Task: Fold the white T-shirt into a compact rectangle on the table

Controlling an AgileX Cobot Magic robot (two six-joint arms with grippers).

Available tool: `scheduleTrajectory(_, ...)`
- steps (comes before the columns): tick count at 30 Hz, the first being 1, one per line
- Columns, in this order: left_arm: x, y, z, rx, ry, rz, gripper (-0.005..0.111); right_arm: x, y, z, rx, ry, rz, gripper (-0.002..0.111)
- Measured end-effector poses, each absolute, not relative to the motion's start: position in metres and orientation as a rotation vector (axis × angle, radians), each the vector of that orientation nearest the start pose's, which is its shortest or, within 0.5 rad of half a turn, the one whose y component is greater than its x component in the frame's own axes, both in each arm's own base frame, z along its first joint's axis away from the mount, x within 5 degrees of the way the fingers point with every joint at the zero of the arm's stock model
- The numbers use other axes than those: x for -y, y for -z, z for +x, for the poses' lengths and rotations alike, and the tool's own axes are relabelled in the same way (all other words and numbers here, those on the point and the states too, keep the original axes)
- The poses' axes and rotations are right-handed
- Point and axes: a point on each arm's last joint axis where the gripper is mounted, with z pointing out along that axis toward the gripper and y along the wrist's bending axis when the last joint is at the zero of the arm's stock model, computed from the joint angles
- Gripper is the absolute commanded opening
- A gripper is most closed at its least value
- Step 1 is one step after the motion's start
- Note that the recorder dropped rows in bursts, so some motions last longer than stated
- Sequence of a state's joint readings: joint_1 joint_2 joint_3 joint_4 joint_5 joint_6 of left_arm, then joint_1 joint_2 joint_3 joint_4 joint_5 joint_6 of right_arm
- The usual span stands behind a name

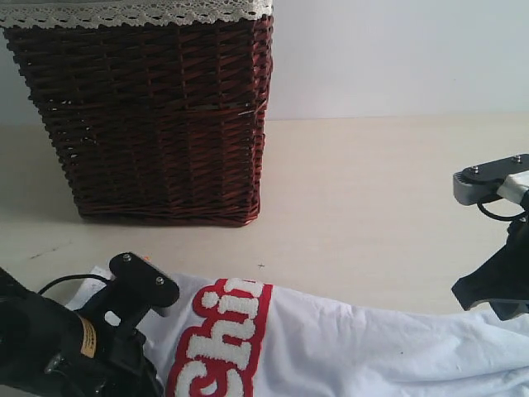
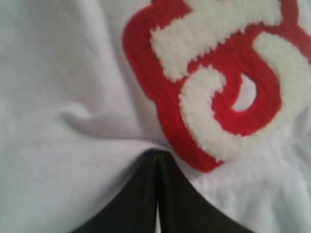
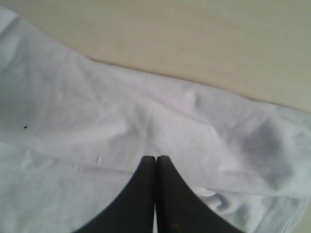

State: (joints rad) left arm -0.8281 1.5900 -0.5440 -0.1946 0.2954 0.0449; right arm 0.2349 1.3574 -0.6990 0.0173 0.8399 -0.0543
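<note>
The white T-shirt [image 1: 355, 347] lies spread along the near edge of the table [image 1: 372, 190], its fuzzy white lettering outlined in red [image 1: 223, 339] facing up. My left gripper [image 2: 156, 154] is shut, its tips pressed into the cloth just beside the red lettering [image 2: 218, 82], where a wrinkle runs up to them. My right gripper [image 3: 156, 158] is shut too, over the plain white cloth [image 3: 97, 111] near the shirt's far edge. No cloth shows between either pair of jaws. In the exterior view the left arm [image 1: 124, 314] is low over the shirt's left end and the right arm [image 1: 496, 289] is at its right end.
A dark wicker basket [image 1: 157, 116] with white lace trim stands at the back left of the table, against a pale wall [image 1: 397, 50]. Bare beige tabletop stretches between the basket and the shirt.
</note>
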Motion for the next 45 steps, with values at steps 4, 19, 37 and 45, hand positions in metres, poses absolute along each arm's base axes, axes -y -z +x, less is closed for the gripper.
scheduleTrajectory(4,0.175,-0.120,0.165,-2.665,0.278,0.941,0.000,-0.052,-0.200,0.209,-2.956,-0.050,-0.408,0.000)
scheduleTrajectory(19,0.156,-0.135,0.227,-2.478,0.283,0.622,0.000,-0.052,-0.200,0.209,-2.957,-0.056,-0.404,0.000)
scheduleTrajectory(37,0.134,-0.140,0.237,-2.735,0.294,0.421,0.052,-0.059,-0.201,0.207,-2.955,-0.171,-0.413,0.000)
scheduleTrajectory(45,0.137,-0.131,0.245,-2.686,0.293,0.405,0.052,-0.059,-0.201,0.207,-2.954,-0.175,-0.415,0.000)
